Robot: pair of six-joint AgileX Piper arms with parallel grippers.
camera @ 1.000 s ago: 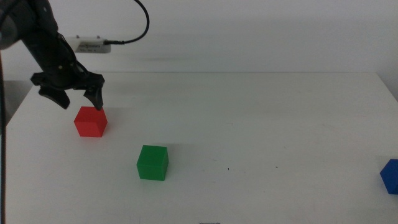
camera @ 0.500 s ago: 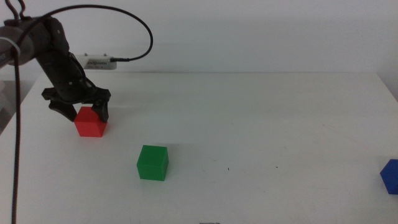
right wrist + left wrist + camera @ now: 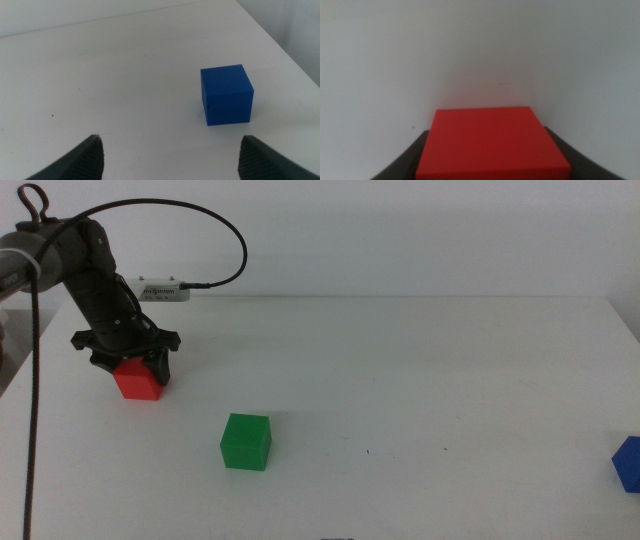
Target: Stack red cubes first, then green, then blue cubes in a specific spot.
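The red cube (image 3: pixel 138 380) sits on the white table at the far left. My left gripper (image 3: pixel 136 370) has come down over it, with a jaw against each side, and is shut on it; the cube rests on the table. In the left wrist view the red cube (image 3: pixel 492 145) fills the space between the two dark jaws. The green cube (image 3: pixel 246 441) stands alone nearer the front, left of centre. The blue cube (image 3: pixel 628 463) is at the right edge. My right gripper (image 3: pixel 172 160) is open, a little short of the blue cube (image 3: pixel 226 94), and is out of the middle view.
A small white box (image 3: pixel 165 288) with a black cable (image 3: pixel 235 240) is mounted on my left arm. The table's right edge (image 3: pixel 280 50) runs close beside the blue cube.
My left gripper has dropped from above the red cube down around it and its jaws have closed in on it. The cube has shifted slightly left. The green and blue cubes have not moved.
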